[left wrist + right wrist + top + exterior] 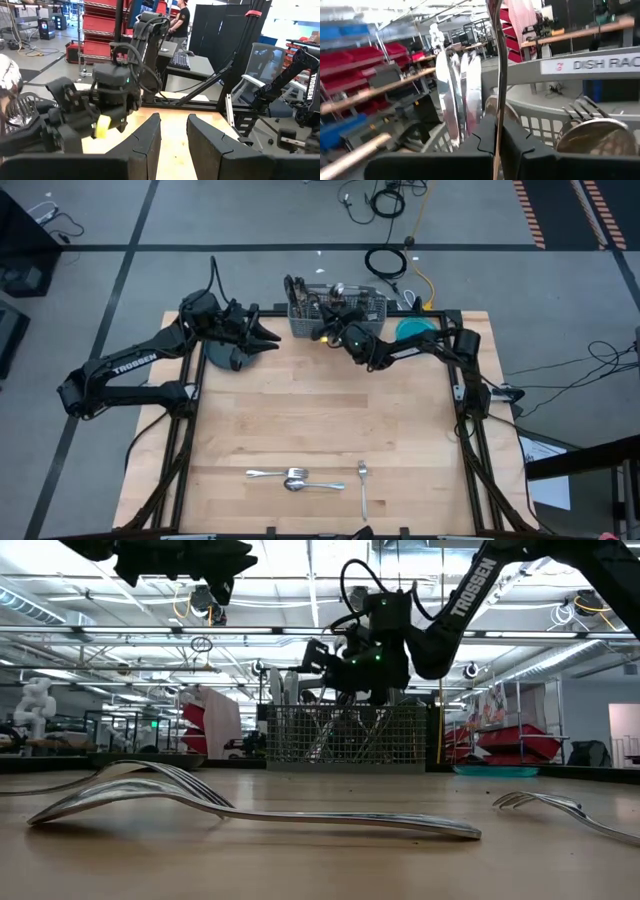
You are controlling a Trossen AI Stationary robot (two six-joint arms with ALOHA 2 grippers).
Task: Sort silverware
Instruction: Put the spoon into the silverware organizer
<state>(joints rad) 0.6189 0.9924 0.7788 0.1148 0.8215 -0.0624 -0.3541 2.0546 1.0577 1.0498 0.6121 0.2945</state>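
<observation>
Right gripper over the caddy with one piece of silverware pinched.

The right gripper (340, 330) hangs above the grey wire-mesh caddy (350, 735) at the table's far edge, clenched on a slim shiny metal handle (496, 75); its working end is hidden, perhaps a fork or spoon. Knife blades (460, 90) stand upright in the caddy. The left gripper (173, 137) waits partly parted and empty over the dark round plate (228, 358). Two silver forks (363, 485) and a spoon (298, 483) lie near the wooden table's (300, 400) front edge.

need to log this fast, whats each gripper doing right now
left gripper: open, holding nothing, raised over the table's far left.
right gripper: shut on a silverware handle at the mesh caddy.
</observation>
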